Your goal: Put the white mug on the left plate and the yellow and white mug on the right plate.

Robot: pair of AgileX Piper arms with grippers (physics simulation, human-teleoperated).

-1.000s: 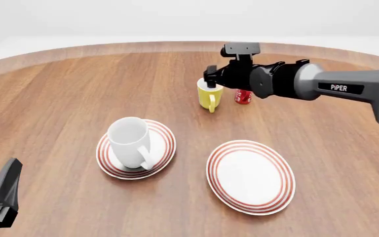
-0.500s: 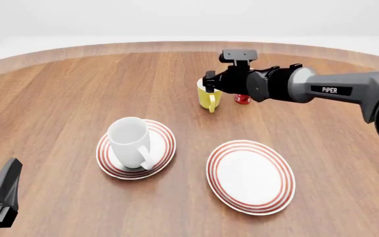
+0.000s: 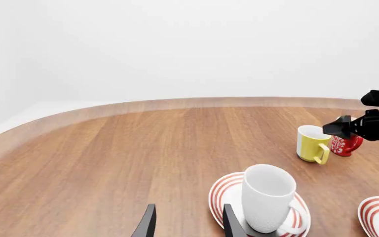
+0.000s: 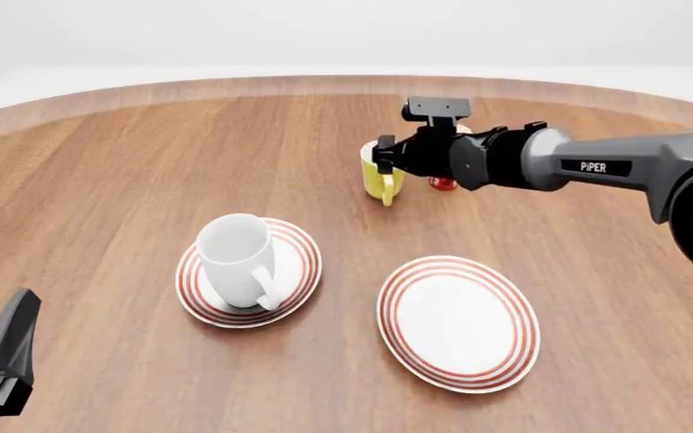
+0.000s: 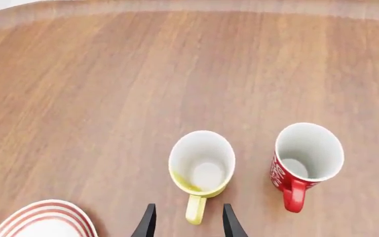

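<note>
The white mug (image 4: 239, 260) stands upright on the left plate (image 4: 303, 240), a round white plate with red rings at its rim, on the near left part of the wooden bench (image 4: 118, 180). Its handle points toward the near side and a little to the right. In the left wrist view the same white mug (image 3: 266, 198) sits on the ringed plate (image 3: 223, 190) to the right of the left arm's jaws (image 3: 186, 225), whose two dark tips stand spread apart with nothing between them. In the front view only a dark part of the left arm (image 4: 1, 356) shows at the lower left corner, well apart from the mug.

The right plate (image 4: 457, 323) lies bare on the near right part of the bench, near the left plate but not touching it.

The yellow and white mug (image 4: 378, 180) stands upright farther back, beyond both plates, with its handle toward the near side. A red and white cup (image 4: 443, 183) stands just beside it on the right, mostly hidden behind the arm in the front view. The right arm's jaws (image 4: 383, 155) hang over the yellow mug's rim. In the right wrist view the yellow and white mug (image 5: 202, 161) shows its white inside, the red and white cup (image 5: 306, 157) stands next to it, and the jaws (image 5: 186, 223) are spread, their tips on either side of the yellow handle (image 5: 195, 209) and not closed on it. A piece of ringed plate (image 5: 45, 219) shows at the corner of that view.
</note>
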